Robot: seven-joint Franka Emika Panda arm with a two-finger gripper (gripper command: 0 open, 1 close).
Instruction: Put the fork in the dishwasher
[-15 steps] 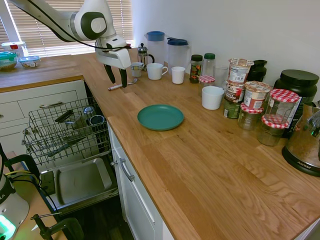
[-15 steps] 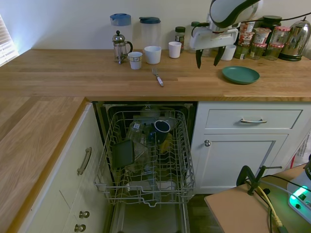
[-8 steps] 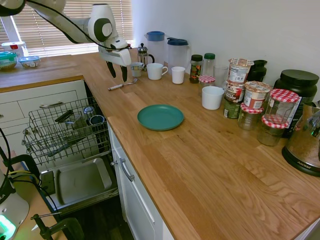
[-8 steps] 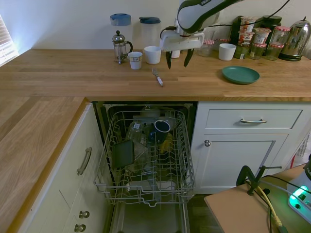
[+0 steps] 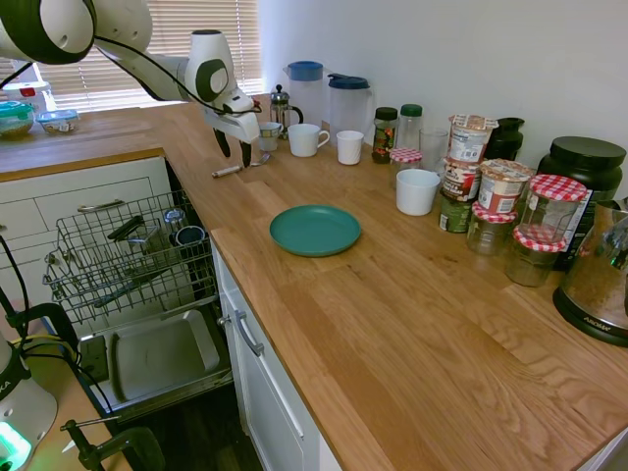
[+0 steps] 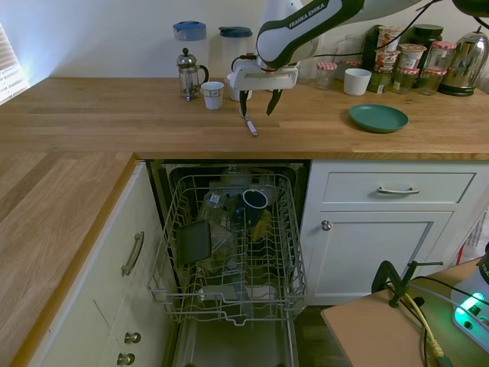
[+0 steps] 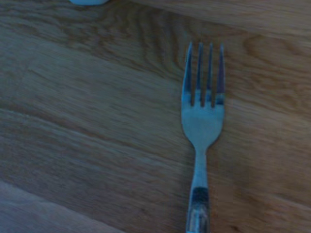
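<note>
The fork (image 5: pixel 229 170) lies flat on the wooden counter near the inner corner, and its pale handle (image 6: pixel 250 128) points toward the counter's front edge. Seen close in the wrist view, the fork (image 7: pixel 201 121) has its tines pointing away. My gripper (image 6: pixel 257 105) hangs open well above the fork's tine end, with one finger on either side and nothing held. In the first exterior view the gripper (image 5: pixel 234 147) sits between the fork and a small cup. Under the counter the dishwasher stands open, its grey wire rack (image 6: pixel 284 229) pulled out and holding dishes, above the lowered steel door panel (image 5: pixel 162 355).
A small cup (image 6: pixel 212 95), a French press (image 6: pixel 188 74), white mugs (image 5: pixel 307 139) and two pitchers stand just behind the fork. A teal plate (image 5: pixel 315 230) lies further along the counter. Jars and tubs (image 5: pixel 500 196) line the wall. White drawers (image 6: pixel 397 187) flank the dishwasher.
The arm has swung along the counter from near the teal plate to the fork. It has also come down, so the open gripper now hangs well above the fork.
</note>
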